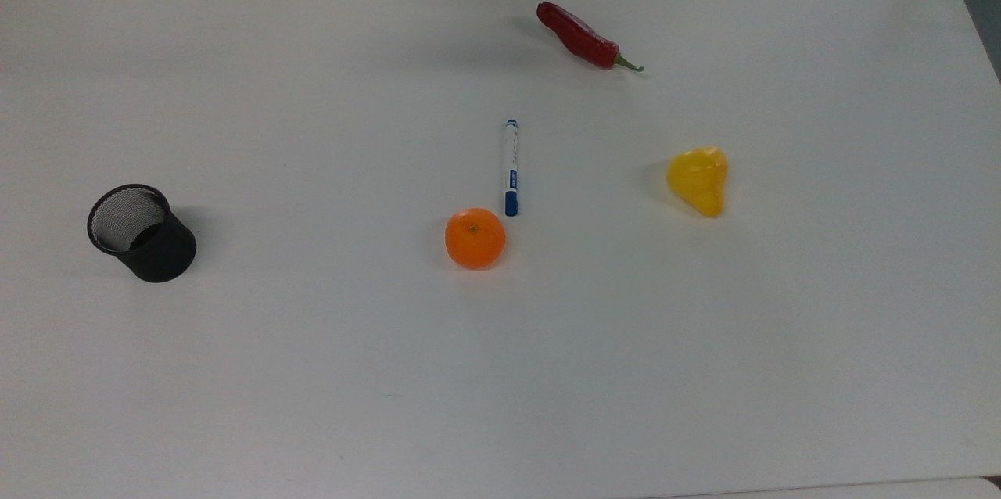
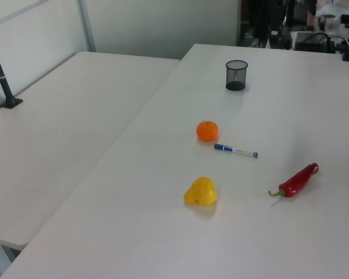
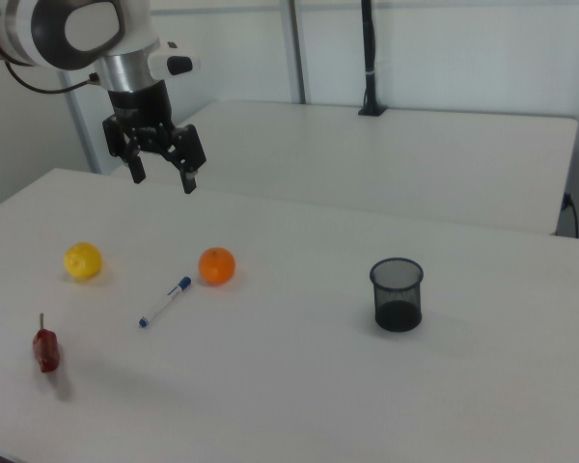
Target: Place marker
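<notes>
Marker flat on the tabletop, end effector high and empty.

I see the marker [image 1: 511,167] lying free on the white tabletop [image 1: 313,374], its blue cap end just beside the orange [image 1: 475,238] but, as far as I can tell, not touching it. My end effector [image 3: 161,179] hangs well above the fruit with fingers spread wide and nothing between them. The black mesh cup [image 1: 141,232] stands upright and well apart, which I judge the likely destination. The red chili [image 1: 583,37] and yellow pepper [image 1: 698,180] lie clear of the pen, so only the orange crowds a grasp.
</notes>
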Controlling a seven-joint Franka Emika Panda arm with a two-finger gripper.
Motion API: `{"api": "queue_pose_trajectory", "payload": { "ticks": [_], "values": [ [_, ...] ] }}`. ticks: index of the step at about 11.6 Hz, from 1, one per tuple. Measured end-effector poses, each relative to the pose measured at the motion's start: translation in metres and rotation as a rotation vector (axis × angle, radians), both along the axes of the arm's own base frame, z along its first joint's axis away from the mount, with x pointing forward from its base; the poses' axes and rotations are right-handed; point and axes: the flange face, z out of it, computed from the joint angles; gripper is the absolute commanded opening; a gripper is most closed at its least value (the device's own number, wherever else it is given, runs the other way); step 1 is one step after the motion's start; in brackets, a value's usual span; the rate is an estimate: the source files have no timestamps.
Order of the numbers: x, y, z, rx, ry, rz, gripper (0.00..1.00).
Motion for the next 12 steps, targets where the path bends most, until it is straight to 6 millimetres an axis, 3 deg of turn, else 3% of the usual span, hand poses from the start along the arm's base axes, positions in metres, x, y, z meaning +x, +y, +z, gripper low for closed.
{"api": "queue_pose_trajectory", "payload": {
  "ticks": [9,12],
  "values": [
    [0.000,0.002,-0.001,0.000,0.001,0.001,1.00],
    [0.000,0.014,-0.014,0.000,0.019,0.022,1.00]
  ]
}}
